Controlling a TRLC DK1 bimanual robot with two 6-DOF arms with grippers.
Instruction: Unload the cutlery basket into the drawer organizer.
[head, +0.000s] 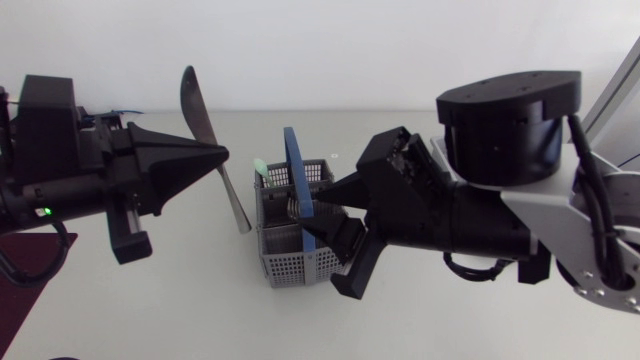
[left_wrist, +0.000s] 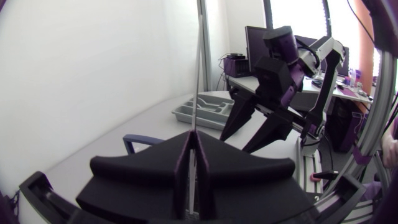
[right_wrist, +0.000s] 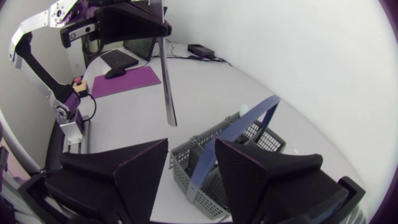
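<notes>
My left gripper (head: 222, 152) hangs left of the basket, shut on a silver table knife (head: 205, 135) that stands steeply, blade up. In the left wrist view the knife (left_wrist: 199, 62) rises edge-on from the closed fingers (left_wrist: 194, 140). The grey mesh cutlery basket (head: 290, 255) with a blue hoop handle (head: 296, 170) sits mid-table. My right gripper (head: 335, 235) is open over the basket's right side. In the right wrist view the blue handle (right_wrist: 245, 124) passes between its spread fingers (right_wrist: 193, 149). The grey drawer organizer (left_wrist: 205, 111) lies beyond the basket in the left wrist view.
A mint-green spoon's bowl (head: 260, 167) sticks out of the basket's far left corner, and darker cutlery (head: 292, 207) stands inside. My right arm's bulky wrist (head: 500, 130) hangs over the table's right half. A dark purple mat (right_wrist: 127, 81) lies on the table's left side.
</notes>
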